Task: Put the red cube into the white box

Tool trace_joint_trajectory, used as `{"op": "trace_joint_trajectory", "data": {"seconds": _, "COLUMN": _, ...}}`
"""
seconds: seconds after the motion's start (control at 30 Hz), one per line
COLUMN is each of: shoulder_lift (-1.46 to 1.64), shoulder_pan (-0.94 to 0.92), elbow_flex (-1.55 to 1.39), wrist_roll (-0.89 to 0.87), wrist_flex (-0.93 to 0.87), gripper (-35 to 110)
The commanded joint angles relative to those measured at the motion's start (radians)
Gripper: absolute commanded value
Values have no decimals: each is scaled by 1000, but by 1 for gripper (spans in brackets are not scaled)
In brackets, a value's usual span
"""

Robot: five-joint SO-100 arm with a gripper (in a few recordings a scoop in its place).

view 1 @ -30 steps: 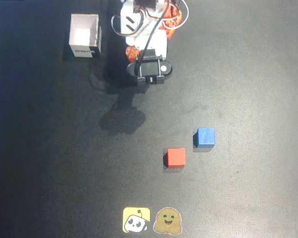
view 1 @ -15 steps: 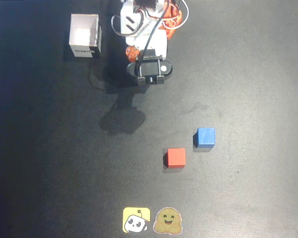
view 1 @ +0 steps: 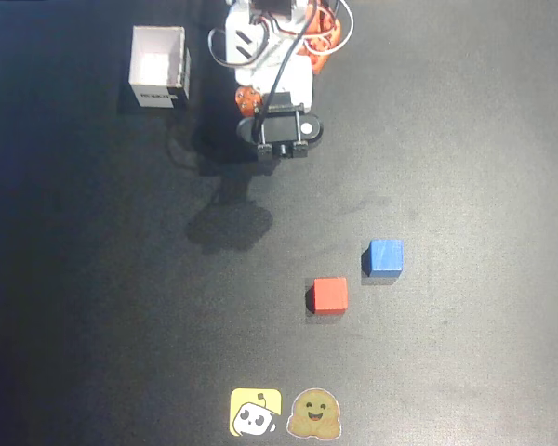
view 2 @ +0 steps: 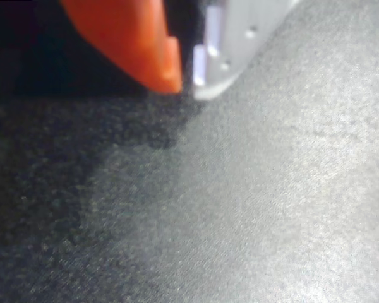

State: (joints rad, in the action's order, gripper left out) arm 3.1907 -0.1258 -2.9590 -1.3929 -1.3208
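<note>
Gripper [view 2: 186, 79]: jaws closed, tips nearly touching, holding nothing. Red cube [view 1: 329, 295] sits well below-right of the white box [view 1: 158, 67]; blue cube [view 1: 384, 257] lies farther right.

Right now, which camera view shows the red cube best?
The overhead view: the red cube lies whole and unobstructed on the dark table, beside the blue cube. The wrist view offers nothing of it, just the nearly closed gripper tips over bare table.
</note>
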Motion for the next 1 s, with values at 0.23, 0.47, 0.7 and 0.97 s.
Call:
{"op": "trace_joint_trajectory", "data": {"seconds": 0.23, "shoulder_lift": 5, "shoulder_pan": 3, "elbow_flex": 5, "wrist_roll": 8, "wrist_flex": -2, "gripper": 0}}
{"op": "trace_joint_trajectory", "data": {"seconds": 0.47, "shoulder_lift": 5, "shoulder_pan": 5, "elbow_flex": 5, "wrist_roll": 6, "wrist_flex": -2, "gripper": 0}}
{"op": "trace_joint_trajectory", "data": {"seconds": 0.7, "shoulder_lift": 5, "shoulder_pan": -2, "elbow_flex": 5, "wrist_roll": 8, "wrist_flex": 38, "gripper": 0}}
{"op": "trace_joint_trajectory", "data": {"seconds": 0.97, "shoulder_lift": 5, "shoulder_pan": -5, "elbow_flex": 28, "wrist_roll": 28, "wrist_flex": 66, "gripper": 0}}
